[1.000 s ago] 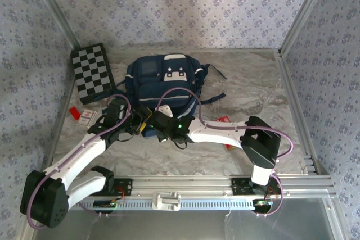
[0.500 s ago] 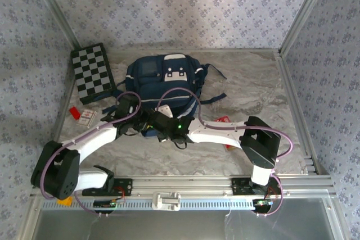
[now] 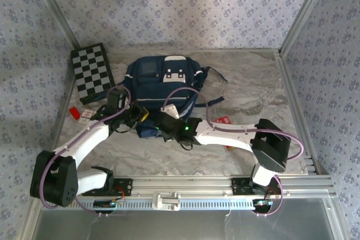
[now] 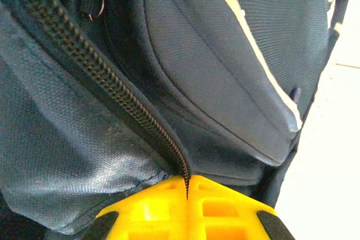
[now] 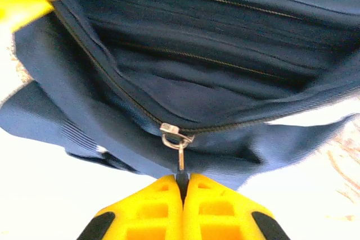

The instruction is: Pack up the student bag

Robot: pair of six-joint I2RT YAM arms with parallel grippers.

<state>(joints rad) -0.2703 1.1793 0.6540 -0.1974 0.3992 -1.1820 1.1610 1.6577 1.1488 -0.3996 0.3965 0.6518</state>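
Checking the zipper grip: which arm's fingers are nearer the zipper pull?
Right. The right fingers pinch the zipper pull; the left fingers clamp the student bag farther along its zipper.

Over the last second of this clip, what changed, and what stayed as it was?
The left gripper closed on the student bag, clamping the fabric edge where its zipper runs. The right gripper stayed shut on the zipper pull and drew a little toward the near right. The bag's body and the checkered board kept their places.
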